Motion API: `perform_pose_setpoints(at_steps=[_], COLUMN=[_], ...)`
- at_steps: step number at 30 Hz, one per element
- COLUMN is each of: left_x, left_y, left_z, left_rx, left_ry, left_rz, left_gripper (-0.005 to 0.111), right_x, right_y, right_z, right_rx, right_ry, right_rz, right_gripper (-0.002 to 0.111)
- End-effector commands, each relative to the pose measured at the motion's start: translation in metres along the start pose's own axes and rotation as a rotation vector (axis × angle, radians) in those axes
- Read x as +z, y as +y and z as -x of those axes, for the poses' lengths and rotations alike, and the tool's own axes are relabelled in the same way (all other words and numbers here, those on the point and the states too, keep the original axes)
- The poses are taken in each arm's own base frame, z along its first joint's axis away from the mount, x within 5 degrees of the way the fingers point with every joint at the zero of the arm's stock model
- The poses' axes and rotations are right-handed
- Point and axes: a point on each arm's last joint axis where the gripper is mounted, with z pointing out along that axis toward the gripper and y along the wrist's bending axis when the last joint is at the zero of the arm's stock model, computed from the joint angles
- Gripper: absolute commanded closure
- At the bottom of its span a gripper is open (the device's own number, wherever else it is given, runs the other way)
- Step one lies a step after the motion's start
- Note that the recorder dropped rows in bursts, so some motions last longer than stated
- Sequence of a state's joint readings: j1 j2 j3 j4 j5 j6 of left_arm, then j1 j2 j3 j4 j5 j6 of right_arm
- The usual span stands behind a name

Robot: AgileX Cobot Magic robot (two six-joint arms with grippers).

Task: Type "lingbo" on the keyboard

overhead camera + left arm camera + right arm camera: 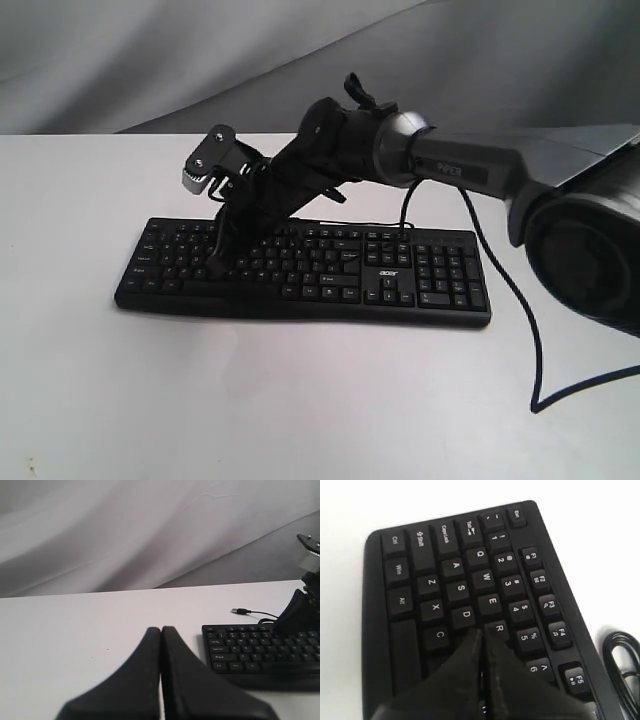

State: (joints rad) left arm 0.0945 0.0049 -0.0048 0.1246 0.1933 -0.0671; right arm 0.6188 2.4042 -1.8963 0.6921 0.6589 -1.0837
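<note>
The black keyboard (pixel 330 280) lies flat across the middle of the white table, with its number pad toward the right. My right gripper (pixel 215 268) has reached across to the left half of the keyboard and points steeply down. In the right wrist view the right gripper (pixel 482 630) is shut and holds nothing. Its tips are down among the keys of the keyboard (pixel 445 580), just past D and R, and they hide the key under them. My left gripper (pixel 161 628) is shut and empty above bare table, beside the Esc end of the keyboard (pixel 240 652).
The keyboard's thin black cable (pixel 525 320) lies coiled behind it on the table. Its loose USB plug (pixel 241 611) lies behind the keyboard. The right arm's bulky body (pixel 590 250) fills the right edge. A grey cloth (pixel 150 60) hangs behind the table.
</note>
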Motion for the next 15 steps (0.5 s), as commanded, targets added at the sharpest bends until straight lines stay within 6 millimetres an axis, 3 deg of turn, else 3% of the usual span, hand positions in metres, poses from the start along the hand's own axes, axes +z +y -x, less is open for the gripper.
perform_pose_setpoints(at_steps=[1, 15], left_x=[0.0000, 0.0000], left_y=[-0.0004, -0.0004], left_z=[-0.0005, -0.0005], left_rx=[-0.001, -0.001], left_ry=[-0.010, -0.010], left_rz=[-0.006, -0.006], left_gripper=[0.106, 0.106], right_x=[0.0058, 0.0119], right_y=[0.0003, -0.0002], right_z=[-0.0031, -0.0098], right_rx=[0.004, 0.017], right_ry=[0.018, 0.037], right_rz=[0.009, 0.021], right_gripper=[0.108, 0.108])
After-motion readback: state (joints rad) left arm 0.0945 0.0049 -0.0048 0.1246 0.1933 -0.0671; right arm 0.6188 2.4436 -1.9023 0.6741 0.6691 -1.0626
